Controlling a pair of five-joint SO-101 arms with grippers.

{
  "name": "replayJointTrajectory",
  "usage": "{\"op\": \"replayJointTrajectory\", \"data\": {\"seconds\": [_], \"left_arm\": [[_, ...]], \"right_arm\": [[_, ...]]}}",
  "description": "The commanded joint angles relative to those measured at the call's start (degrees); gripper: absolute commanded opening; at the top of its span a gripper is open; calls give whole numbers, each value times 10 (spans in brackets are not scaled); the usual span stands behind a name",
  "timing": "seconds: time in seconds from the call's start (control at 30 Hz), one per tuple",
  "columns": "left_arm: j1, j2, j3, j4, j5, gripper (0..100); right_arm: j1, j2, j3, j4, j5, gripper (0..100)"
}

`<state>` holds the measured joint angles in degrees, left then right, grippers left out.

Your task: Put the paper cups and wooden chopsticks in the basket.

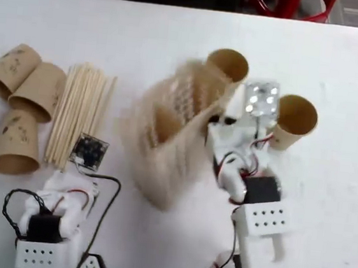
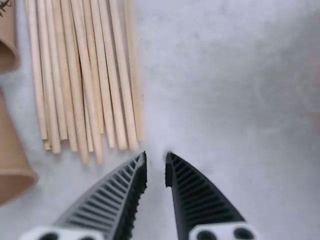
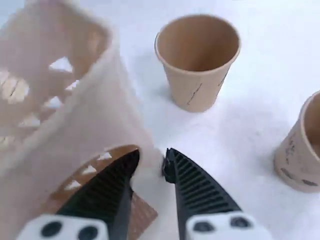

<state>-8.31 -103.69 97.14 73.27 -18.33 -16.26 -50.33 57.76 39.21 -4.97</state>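
- Basket (image 3: 95, 120): its wall is pinched between the nearly closed jaws of the right claw (image 3: 152, 154). A brown shape behind the lattice is just the basket's own shaded far side.
- Chopsticks (image 2: 85, 75): the bundle lies on the tabletop (image 2: 240, 90) just ahead of the left claw (image 2: 155, 156), which is almost closed and empty.
- One cup (image 3: 197, 60) stands ahead of the right claw, and one more cup (image 3: 300, 150) stands off to its side.
- Three cups (image 1: 39, 90) lie past the chopsticks, so most of the job remains.
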Motion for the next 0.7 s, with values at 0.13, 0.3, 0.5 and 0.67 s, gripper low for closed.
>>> {"op": "replayJointTrajectory", "data": {"seconds": [0.13,0.3,0.5,0.67], "left_arm": [[-1,-1,-1,1,-3,85],[-1,-1,-1,1,-3,85],[-1,-1,-1,1,-3,85],[-1,-1,-1,1,-3,85]], "right_arm": [[-7,-16,111,-111,-9,17],[-6,-56,122,-46,-4,91],[-7,-195,121,80,40,397],[3,-349,121,160,146,374]]}}
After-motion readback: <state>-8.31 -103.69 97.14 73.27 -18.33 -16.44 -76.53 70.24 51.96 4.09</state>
